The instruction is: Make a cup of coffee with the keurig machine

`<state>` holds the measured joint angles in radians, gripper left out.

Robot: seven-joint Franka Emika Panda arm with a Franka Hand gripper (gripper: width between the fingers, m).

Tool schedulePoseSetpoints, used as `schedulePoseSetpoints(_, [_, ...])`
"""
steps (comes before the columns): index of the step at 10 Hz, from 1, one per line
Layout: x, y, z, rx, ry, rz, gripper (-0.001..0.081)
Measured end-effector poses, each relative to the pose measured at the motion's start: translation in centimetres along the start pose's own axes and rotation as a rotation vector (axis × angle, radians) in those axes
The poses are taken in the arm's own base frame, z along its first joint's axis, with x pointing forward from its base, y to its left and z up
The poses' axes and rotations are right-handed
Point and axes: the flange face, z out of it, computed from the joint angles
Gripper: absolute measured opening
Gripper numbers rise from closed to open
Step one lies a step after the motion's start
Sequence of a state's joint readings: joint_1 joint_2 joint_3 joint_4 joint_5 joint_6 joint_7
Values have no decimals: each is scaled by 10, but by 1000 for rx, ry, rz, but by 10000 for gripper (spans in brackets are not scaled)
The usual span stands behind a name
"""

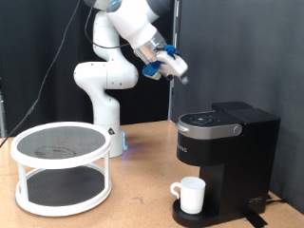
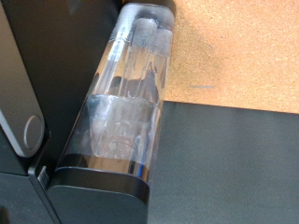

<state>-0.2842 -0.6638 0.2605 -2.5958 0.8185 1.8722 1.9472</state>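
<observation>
While the cup (image 1: 191, 194) sits under the keurig machine (image 1: 228, 152), the raised gripper (image 1: 178, 72) touches nothing, wide open.

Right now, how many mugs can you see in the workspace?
1. The white cup stands on the drip base of the keurig machine, handle toward the exterior view's left. The two-tier round rack looks bare, though others could be hidden behind the machine.

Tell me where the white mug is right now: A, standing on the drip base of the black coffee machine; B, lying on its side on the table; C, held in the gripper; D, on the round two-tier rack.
A: the exterior view shows the white mug upright on the drip base of the keurig machine, under its head, while the gripper is up in the air above the machine.
</observation>
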Motion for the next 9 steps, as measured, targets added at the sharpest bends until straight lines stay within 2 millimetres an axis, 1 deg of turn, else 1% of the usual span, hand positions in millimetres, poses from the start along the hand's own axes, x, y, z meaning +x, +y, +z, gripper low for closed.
schedulePoseSetpoints(1, [-1, 0, 1, -17, -27, 13, 734])
schedulePoseSetpoints(2, [1, 1, 1, -21, 15, 17, 734])
schedulePoseSetpoints(3, [-1, 4, 0, 15, 123, 3, 734])
schedulePoseSetpoints(4, [-8, 7, -2, 74, 221, -11, 734])
schedulePoseSetpoints(5, [-19, 11, -5, 127, 266, -14, 734])
schedulePoseSetpoints(7, [-44, 15, -21, 205, 222, -14, 734])
schedulePoseSetpoints(9, [-64, 11, -35, 241, 182, -9, 734])
